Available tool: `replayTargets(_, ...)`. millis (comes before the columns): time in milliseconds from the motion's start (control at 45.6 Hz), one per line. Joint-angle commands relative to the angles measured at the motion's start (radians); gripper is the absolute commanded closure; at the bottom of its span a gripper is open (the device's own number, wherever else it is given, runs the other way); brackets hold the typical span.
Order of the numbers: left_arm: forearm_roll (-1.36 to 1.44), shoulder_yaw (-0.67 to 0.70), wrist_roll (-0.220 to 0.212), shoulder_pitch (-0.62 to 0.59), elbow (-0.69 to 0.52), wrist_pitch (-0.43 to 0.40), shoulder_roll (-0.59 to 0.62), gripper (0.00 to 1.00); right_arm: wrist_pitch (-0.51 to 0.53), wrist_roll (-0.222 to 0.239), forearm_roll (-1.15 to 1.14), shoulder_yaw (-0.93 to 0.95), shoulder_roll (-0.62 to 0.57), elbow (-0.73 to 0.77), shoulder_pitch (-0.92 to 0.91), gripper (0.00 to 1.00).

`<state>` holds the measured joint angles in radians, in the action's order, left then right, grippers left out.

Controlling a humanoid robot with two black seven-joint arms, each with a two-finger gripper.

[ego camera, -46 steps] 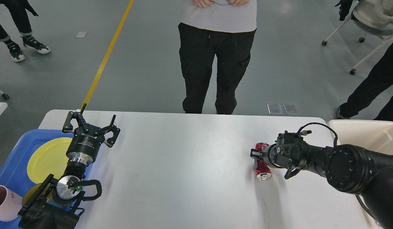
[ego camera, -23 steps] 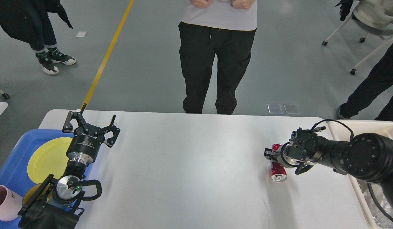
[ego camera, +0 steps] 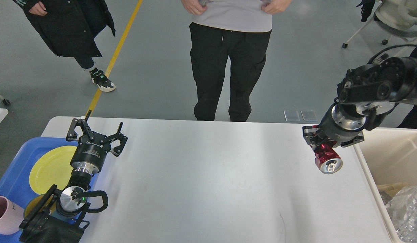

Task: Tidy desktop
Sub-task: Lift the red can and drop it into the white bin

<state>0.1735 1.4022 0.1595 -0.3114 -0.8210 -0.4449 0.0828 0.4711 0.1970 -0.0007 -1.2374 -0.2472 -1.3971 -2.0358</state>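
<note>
The right gripper holds a crushed red metal can above the big white table, probably for the cream plastic bin beside it. The left gripper has wide, empty fingers.

— Where does the one view sit?
— On the robot's head, high above the near edge of the desktop, looking forward and down.
— How much does it take in?
— The whole width of the white top, the grey floor beyond its far edge, and standing people cut off at the chest. The left arm enters from the lower left corner, the right arm from the upper right edge.
— Any second view to compare?
— None, so nothing overlaps
</note>
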Motion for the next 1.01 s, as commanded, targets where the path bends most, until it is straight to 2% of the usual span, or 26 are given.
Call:
replayTargets(0,0.0,0.001,0.0,0.0,0.0,0.0,0.0,0.03,0.006,-0.034,0.042,-0.088,-0.003,-0.141,-0.17,1.0)
replayTargets(110,0.0,0.001,0.0,0.0,0.0,0.0,0.0,0.03,0.0,-0.155,0.056,-0.166,0.008,-0.213,-0.239,1.0)
replayTargets(175,0.0,0.001,0.0,0.0,0.0,0.0,0.0,0.03,0.0,-0.191,0.057,-0.2,0.012,-0.224,-0.265,1.0)
replayTargets(394,-0.002,0.001,0.0,0.0,0.0,0.0,0.0,0.03,-0.005,-0.189,0.064,-0.228,-0.014,-0.192,-0.267,1.0)
replayTargets(592,0.0,0.001,0.0,0.0,0.0,0.0,0.0,0.03,-0.006,-0.182,0.064,-0.287,-0.158,-0.071,-0.187,1.0)
replayTargets(789,-0.002,0.001,0.0,0.0,0.0,0.0,0.0,0.03,-0.006,-0.177,0.054,-0.28,-0.369,0.252,0.07,1.0)
replayTargets(898,0.0,0.001,0.0,0.0,0.0,-0.001,0.0,0.03,-0.008,-0.177,0.064,-0.228,-0.432,0.467,0.29,1.0)
replayTargets(986,0.0,0.001,0.0,0.0,0.0,-0.001,0.0,0.03,-0.009,-0.177,0.064,-0.114,-0.44,0.636,0.503,1.0)
